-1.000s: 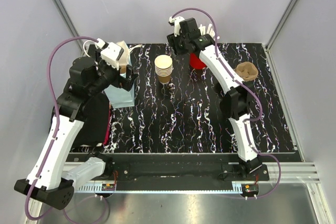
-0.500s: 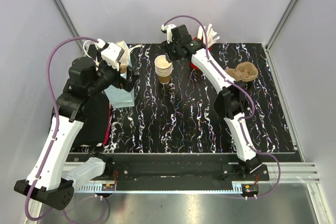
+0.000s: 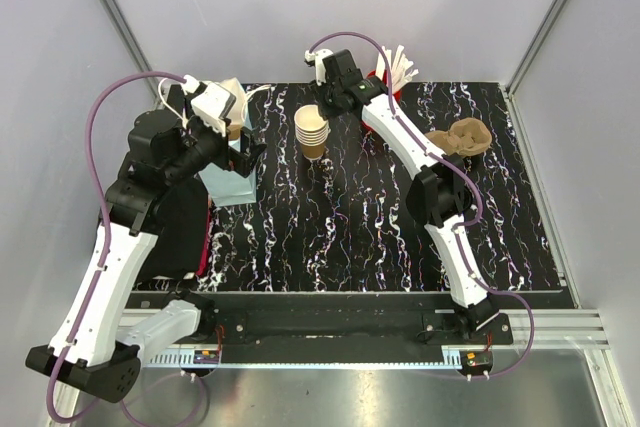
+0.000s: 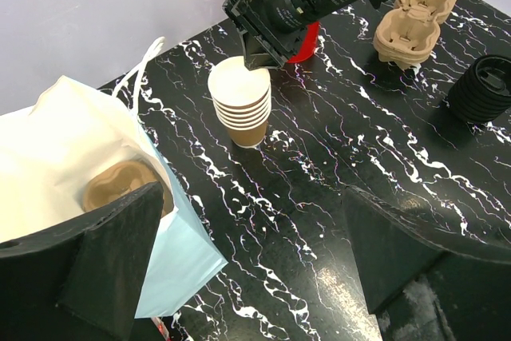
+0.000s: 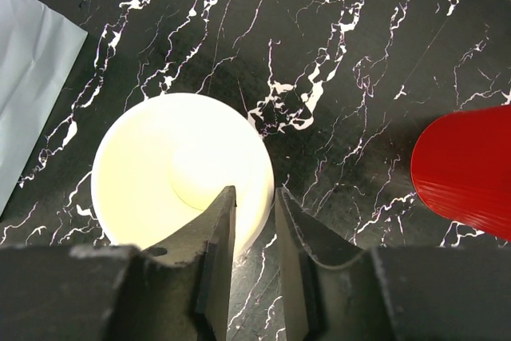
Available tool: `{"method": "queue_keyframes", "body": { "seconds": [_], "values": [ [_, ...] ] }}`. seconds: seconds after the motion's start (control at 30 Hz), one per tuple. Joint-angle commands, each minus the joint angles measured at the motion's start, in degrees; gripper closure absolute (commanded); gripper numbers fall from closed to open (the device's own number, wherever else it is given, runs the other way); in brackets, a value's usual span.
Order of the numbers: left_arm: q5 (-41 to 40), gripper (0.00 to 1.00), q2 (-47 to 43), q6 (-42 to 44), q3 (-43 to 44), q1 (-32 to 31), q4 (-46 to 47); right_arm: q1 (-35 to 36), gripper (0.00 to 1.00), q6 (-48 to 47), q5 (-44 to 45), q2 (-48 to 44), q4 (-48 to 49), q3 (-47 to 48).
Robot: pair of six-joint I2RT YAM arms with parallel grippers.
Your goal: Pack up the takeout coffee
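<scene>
A stack of lidless brown cups (image 3: 312,133) stands on the black marble table. My right gripper (image 3: 322,107) hangs over it, jaws a narrow gap apart. In the right wrist view one finger (image 5: 217,229) is inside the top cup (image 5: 180,169) and the other is outside its rim; the gripper (image 5: 254,201) is not clamped. My left gripper (image 4: 251,221) is open and empty beside the pale blue paper bag (image 4: 168,253). A brown pulp piece (image 4: 120,185) lies in the bag. A stack of black lids (image 4: 487,89) stands at the right. No lidded coffee cup shows.
A red cup of white sticks (image 3: 385,97) stands just behind the right gripper and shows in the right wrist view (image 5: 467,173). Brown pulp cup carriers (image 3: 465,137) lie at the back right. The bag (image 3: 228,182) stands at the left, its handles towards the back wall.
My right gripper has come down a little to the top of the cup stack. My left arm has barely moved.
</scene>
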Motion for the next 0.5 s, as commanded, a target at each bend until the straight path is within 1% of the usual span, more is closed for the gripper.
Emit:
{"method": "queue_keyframes", "body": {
  "seconds": [0.0, 0.13, 0.33, 0.47],
  "values": [
    [1.6, 0.01, -1.0, -0.8, 0.1, 0.3, 2.8, 0.6, 0.69, -0.3, 1.2, -0.5, 1.3, 2.1],
    [1.7, 0.01, -1.0, -0.6, 0.1, 0.2, 2.8, 0.6, 0.77, -0.4, 1.3, -0.4, 1.1, 1.9],
    [1.9, 0.01, -0.9, -0.6, 0.3, 0.3, 2.7, 0.5, 0.80, -0.3, 1.0, -0.4, 1.2, 1.8],
    [1.9, 0.01, -1.0, -0.7, 0.3, 0.2, 2.6, 0.6, 0.87, -0.3, 1.0, -0.6, 1.1, 1.8]
  ]
}}
